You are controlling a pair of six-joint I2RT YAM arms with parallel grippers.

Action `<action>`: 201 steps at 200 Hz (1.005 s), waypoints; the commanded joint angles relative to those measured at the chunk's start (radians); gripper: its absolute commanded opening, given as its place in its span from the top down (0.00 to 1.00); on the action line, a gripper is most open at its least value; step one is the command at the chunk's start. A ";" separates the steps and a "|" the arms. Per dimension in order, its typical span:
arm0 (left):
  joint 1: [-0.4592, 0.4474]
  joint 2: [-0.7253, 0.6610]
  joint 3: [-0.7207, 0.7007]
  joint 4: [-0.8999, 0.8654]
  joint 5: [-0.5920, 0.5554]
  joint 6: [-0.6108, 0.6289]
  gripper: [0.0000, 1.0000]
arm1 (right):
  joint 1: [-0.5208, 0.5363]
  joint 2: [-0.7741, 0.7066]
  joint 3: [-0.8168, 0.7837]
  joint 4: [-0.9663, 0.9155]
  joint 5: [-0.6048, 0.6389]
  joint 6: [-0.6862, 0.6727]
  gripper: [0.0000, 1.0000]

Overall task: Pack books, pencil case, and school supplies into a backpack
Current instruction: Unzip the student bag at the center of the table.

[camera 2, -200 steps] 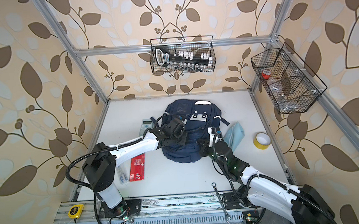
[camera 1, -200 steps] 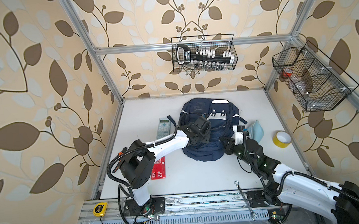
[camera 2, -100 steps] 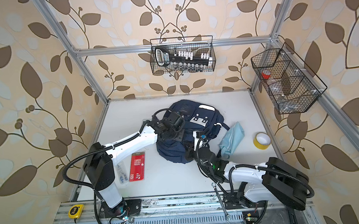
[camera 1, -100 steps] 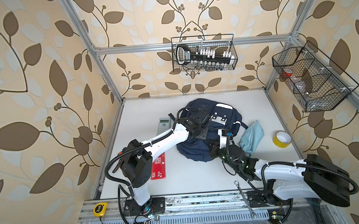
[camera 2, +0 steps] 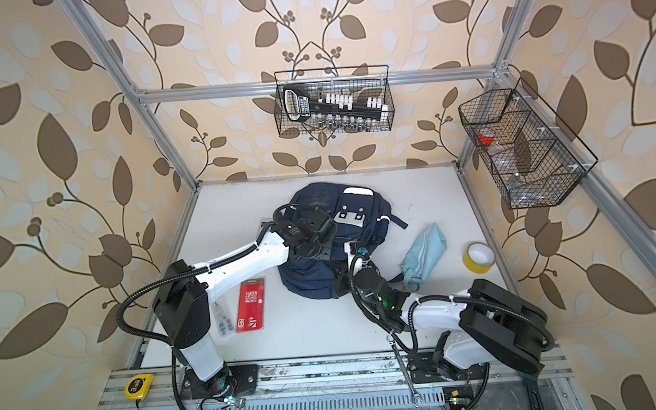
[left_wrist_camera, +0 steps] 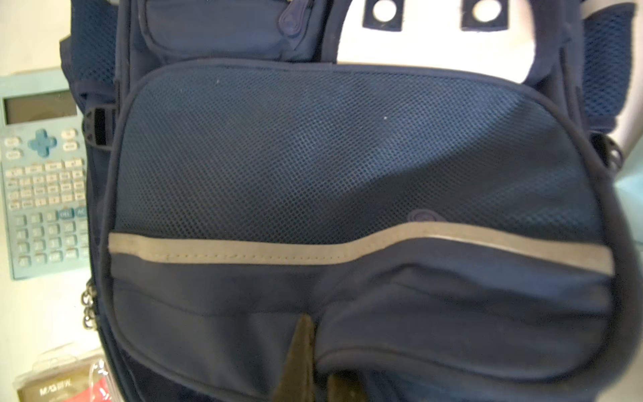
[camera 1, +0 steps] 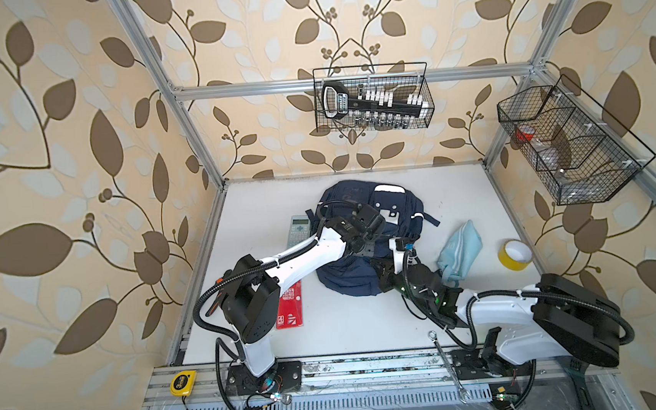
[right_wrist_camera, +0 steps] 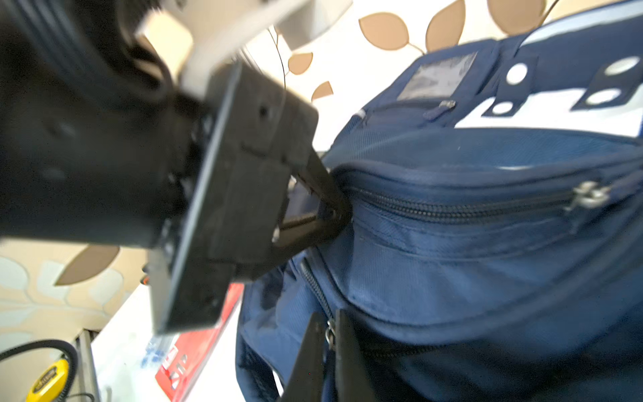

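The navy backpack [camera 1: 358, 281] [camera 2: 364, 227] lies flat mid-table. My left gripper [camera 1: 365, 248] [left_wrist_camera: 318, 351] is shut on a fold of its front pocket fabric; the right wrist view shows that pinch [right_wrist_camera: 332, 209] beside a zipper. My right gripper [camera 1: 385, 278] [right_wrist_camera: 328, 322] is shut on a metal zipper pull at the bag's near edge. The calculator [camera 1: 298, 230] [left_wrist_camera: 41, 174] lies left of the bag. A red booklet [camera 1: 291, 309] [camera 2: 251, 306] and a clear box [camera 2: 223, 316] lie near the left arm's base. The teal pencil case [camera 1: 460, 249] rests to the right.
A yellow tape roll [camera 1: 514, 253] sits at the far right of the table. A wrench [camera 1: 446, 361] and a yellow tape measure [camera 1: 181, 383] lie on the front rail. Wire baskets [camera 1: 374, 98] [camera 1: 569, 143] hang on the back and right walls.
My right gripper has slid left along the backpack's near edge, its arm folding back. The backpack shifted and the left gripper stayed shut on its fabric.
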 commanded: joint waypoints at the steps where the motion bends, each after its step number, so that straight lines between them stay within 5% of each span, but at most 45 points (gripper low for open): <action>1: 0.016 -0.034 0.088 0.273 -0.073 -0.143 1.00 | 0.068 0.080 0.007 -0.068 -0.192 0.011 1.00; 33: 0.037 -0.050 0.043 0.298 -0.062 -0.139 1.00 | 0.074 0.049 0.049 -0.113 -0.242 -0.029 1.00; 109: 0.063 -0.032 0.008 0.345 0.081 -0.122 1.00 | 0.050 -0.383 0.059 -0.343 -0.110 -0.061 1.00; 172: 0.063 -0.052 -0.016 0.493 0.283 -0.116 1.00 | 0.191 -0.015 0.152 -0.190 -0.180 -0.069 1.00; 190: 0.065 -0.062 -0.021 0.499 0.299 -0.085 1.00 | 0.191 0.061 0.215 -0.267 -0.159 -0.068 1.00; 201: 0.066 -0.070 -0.022 0.464 0.273 -0.059 1.00 | 0.188 0.024 0.225 -0.348 -0.084 -0.042 0.70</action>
